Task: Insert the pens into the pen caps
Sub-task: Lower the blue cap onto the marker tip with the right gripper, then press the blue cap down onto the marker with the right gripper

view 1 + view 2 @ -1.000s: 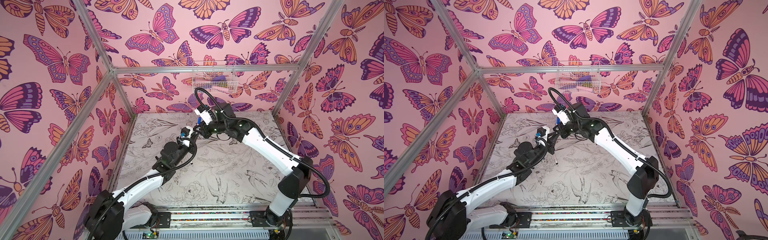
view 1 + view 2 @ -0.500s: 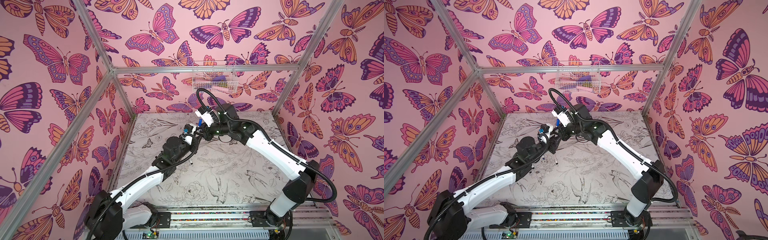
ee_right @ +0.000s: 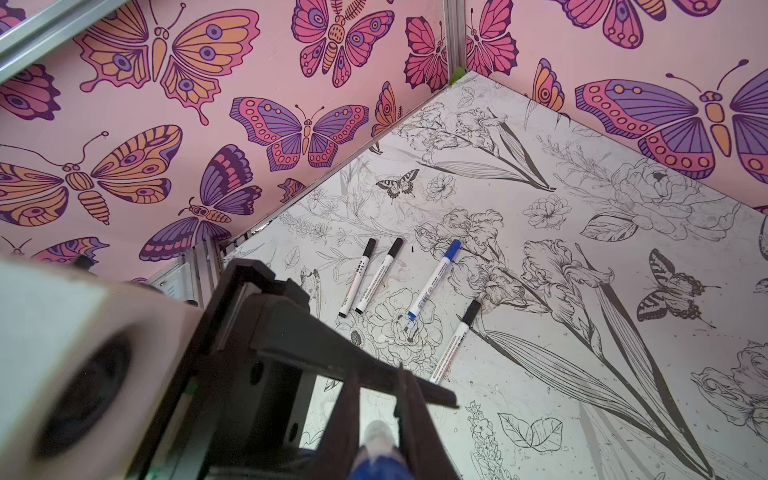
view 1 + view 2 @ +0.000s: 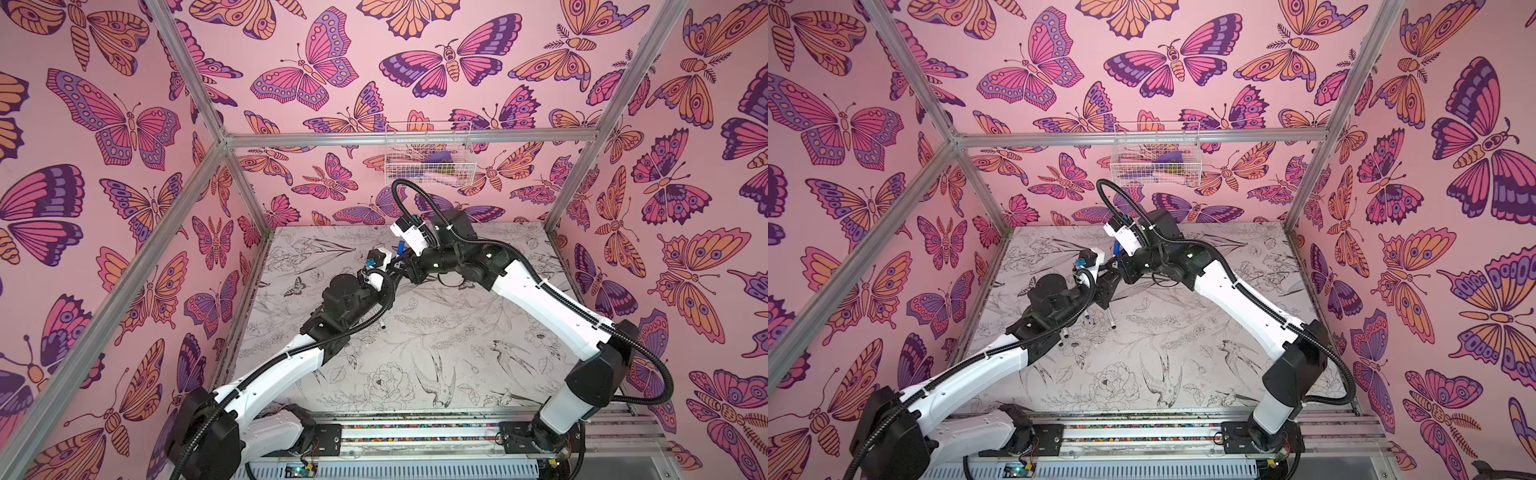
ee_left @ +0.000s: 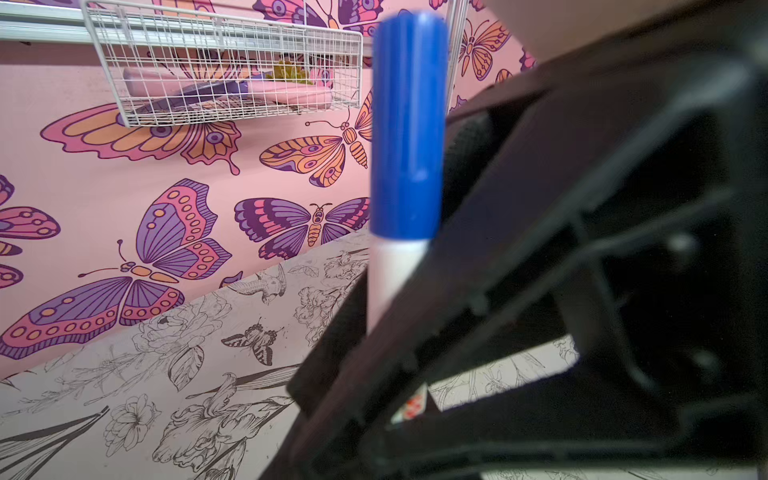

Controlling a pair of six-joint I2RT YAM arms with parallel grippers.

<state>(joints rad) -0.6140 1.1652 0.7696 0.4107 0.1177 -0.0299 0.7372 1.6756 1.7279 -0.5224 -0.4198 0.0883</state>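
A white pen (image 5: 390,282) with a blue pen cap (image 5: 409,124) on its end stands upright, close in the left wrist view. My right gripper (image 3: 377,399) is shut on its barrel (image 3: 376,432). In both top views the blue cap (image 4: 400,247) (image 4: 1115,248) pokes up where the two grippers meet, above the back middle of the table. My left gripper (image 4: 1108,282) sits right against the right one, its jaws hidden behind dark, blurred parts. Several more pens lie on the table with caps on, three with black caps (image 3: 360,282) (image 3: 379,276) (image 3: 455,340) and one with a blue cap (image 3: 434,278).
A white wire basket (image 4: 428,156) hangs on the back wall above the grippers, holding purple and pink things. Butterfly-printed walls and aluminium posts (image 4: 582,141) close in the flower-printed table (image 4: 457,353) on three sides. The lying pens are to the left, partly under my left forearm (image 4: 1059,316).
Both grippers have edged slightly to the right and stay together. The blue-capped pen is still in the right gripper.
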